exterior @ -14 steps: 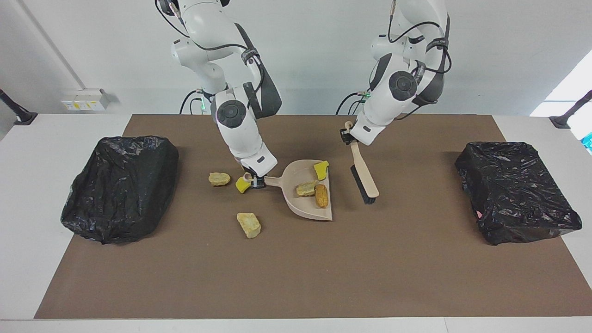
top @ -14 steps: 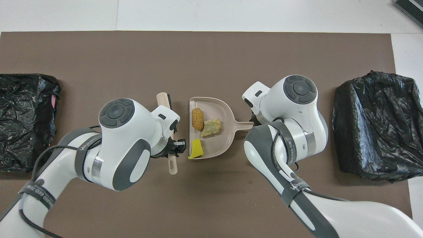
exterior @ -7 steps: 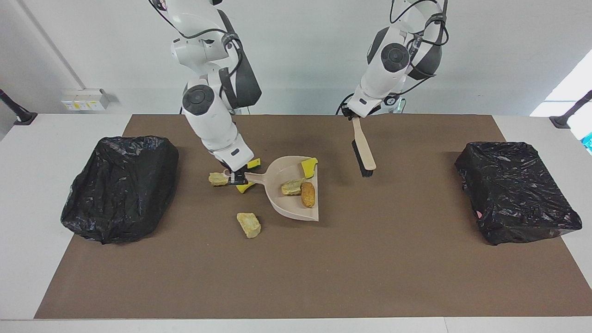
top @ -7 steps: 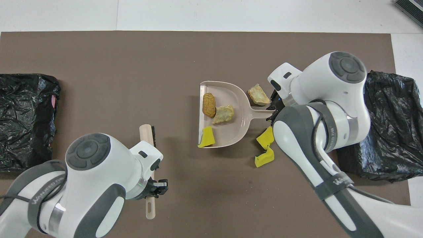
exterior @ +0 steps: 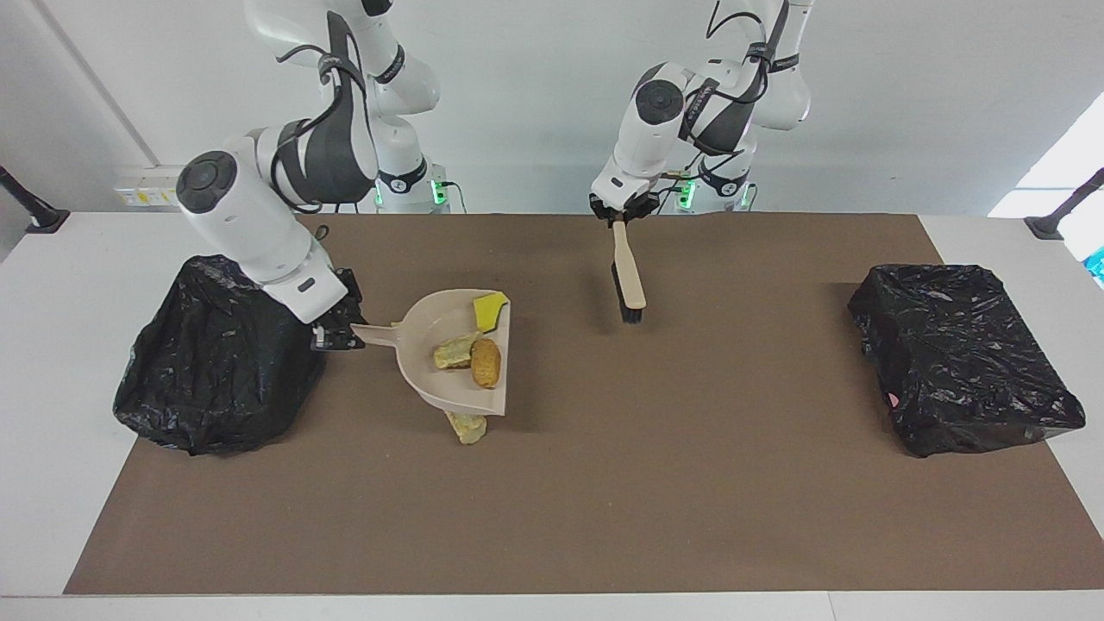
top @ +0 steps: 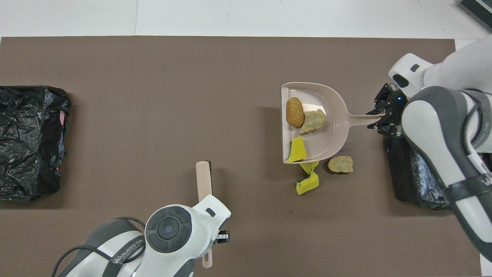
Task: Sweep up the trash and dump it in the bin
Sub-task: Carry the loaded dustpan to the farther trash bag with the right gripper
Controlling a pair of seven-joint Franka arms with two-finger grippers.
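The right gripper [exterior: 341, 332] is clamped on the handle of the dustpan [exterior: 423, 358] and holds it in the air, approx. level, with the handle end just beside the bin [exterior: 220, 354] at the right arm's end of the table. The pan is pale beige, w/ a flat open edge that points toward the left arm's end. In it lie three pieces of trash: an orange-brown oval lump [exterior: 486, 362] with a rough crust, touching a crumbly beige chunk [exterior: 453, 352], and a bright yellow wedge [exterior: 490, 310] at the corner of the open edge nearest the robots. On the mat [exterior: 690, 483] more trash is left: a pale tan chunk [exterior: 467, 426] that shows only partly under the pan in the facing view, a beige lump [top: 340, 164] and two yellow wedges [top: 307, 181] that touch each other, both nearer to the robots than the pan in the overhead view. The wedges look smooth and spongy; the chunks look dry and uneven. The left gripper [exterior: 619, 212] is closed on the top of the brush [exterior: 630, 280] handle and holds it over the mat, the bristles down, approx. between the two arms' bases. A second bin [exterior: 962, 354], also lined w/ black plastic, stands at the left arm's end.
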